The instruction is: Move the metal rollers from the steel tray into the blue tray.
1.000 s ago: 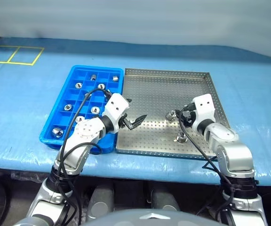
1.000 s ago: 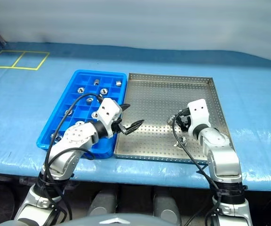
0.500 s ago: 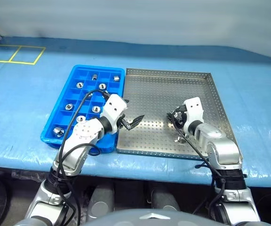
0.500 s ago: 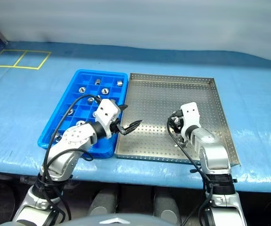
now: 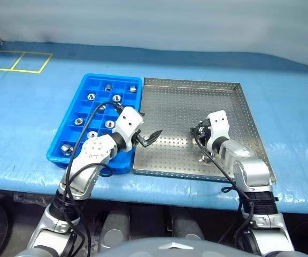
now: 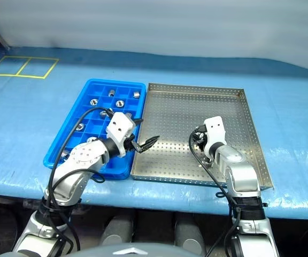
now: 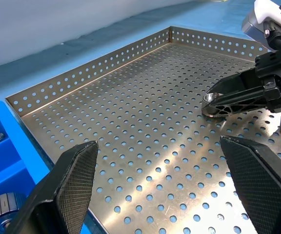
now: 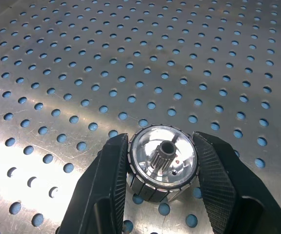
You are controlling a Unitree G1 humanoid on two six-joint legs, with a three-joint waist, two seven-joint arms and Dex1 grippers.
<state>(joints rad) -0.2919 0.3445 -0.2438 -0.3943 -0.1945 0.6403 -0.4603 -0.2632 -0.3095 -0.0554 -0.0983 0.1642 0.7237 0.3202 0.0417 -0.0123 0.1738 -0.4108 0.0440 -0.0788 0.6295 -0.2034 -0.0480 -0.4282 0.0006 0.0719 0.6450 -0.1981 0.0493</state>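
Note:
The steel tray (image 5: pixel 186 101) lies at centre right, with the blue tray (image 5: pixel 84 85) against its left side. My right gripper (image 5: pixel 198 130) is down on the steel tray's floor. In the right wrist view its fingers (image 8: pixel 112 180) press both sides of a metal roller (image 8: pixel 163 163), so it is shut on it. A second roller (image 5: pixel 204 157) lies just nearer, close to the front rim. Several rollers (image 5: pixel 91 97) sit in the blue tray's compartments. My left gripper (image 5: pixel 149 126) hovers open over the steel tray's left edge, holding nothing.
Both trays rest on a table under a blue wrinkled cover (image 5: pixel 25 123). Yellow tape squares (image 5: pixel 15 61) mark the far left. The steel tray's low perforated rim (image 7: pixel 96 70) runs around its floor.
My right gripper has come down and a little left over the roller, and its fingers have closed onto it. The left arm has stayed in place.

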